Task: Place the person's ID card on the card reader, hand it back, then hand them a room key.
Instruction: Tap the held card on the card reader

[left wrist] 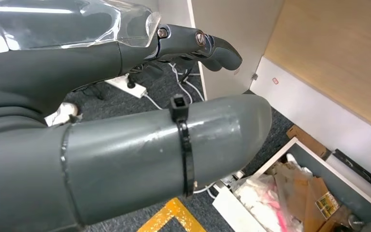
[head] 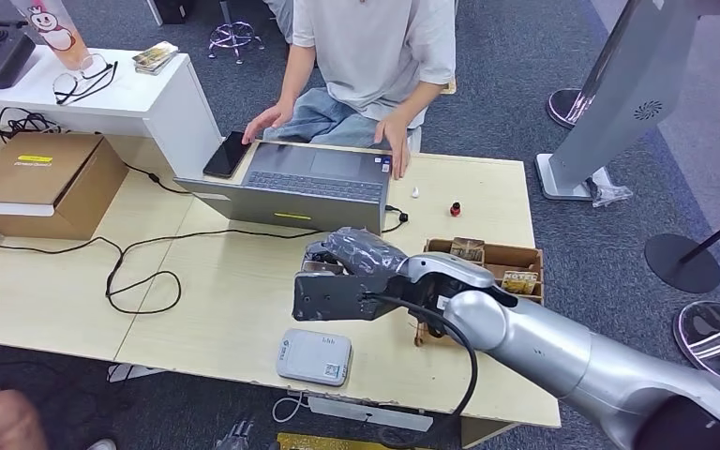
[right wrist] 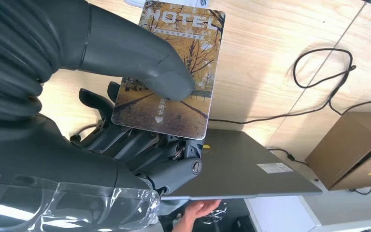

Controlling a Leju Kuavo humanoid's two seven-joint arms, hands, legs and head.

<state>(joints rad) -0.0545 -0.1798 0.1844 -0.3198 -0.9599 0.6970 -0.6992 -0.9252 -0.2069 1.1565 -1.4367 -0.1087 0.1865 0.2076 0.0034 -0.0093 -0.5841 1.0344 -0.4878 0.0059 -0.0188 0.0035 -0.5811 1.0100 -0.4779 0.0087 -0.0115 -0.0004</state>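
Observation:
My right hand (head: 349,272) hovers over the middle of the wooden table (head: 225,309), just in front of the laptop (head: 300,187). It pinches a room key card (right wrist: 200,58), printed HOTEL over a yellow tree scene, between thumb (right wrist: 140,58) and fingers (right wrist: 135,145). The grey-white card reader (head: 314,356) lies near the table's front edge, below the hand. An open wooden box (head: 511,258) with more key cards sits to the hand's right. A person (head: 366,56) sits behind the laptop, both hands resting by it. My left hand (left wrist: 174,154) hangs beside a desk, fingers (left wrist: 207,46) apart, holding nothing.
A black phone (head: 228,155) lies left of the laptop. Black cables (head: 141,272) loop across the table's left half, near a cardboard box (head: 42,183). A small red object (head: 455,209) stands right of the laptop. A white counter (head: 141,98) stands at back left, sign stands (head: 619,112) at right.

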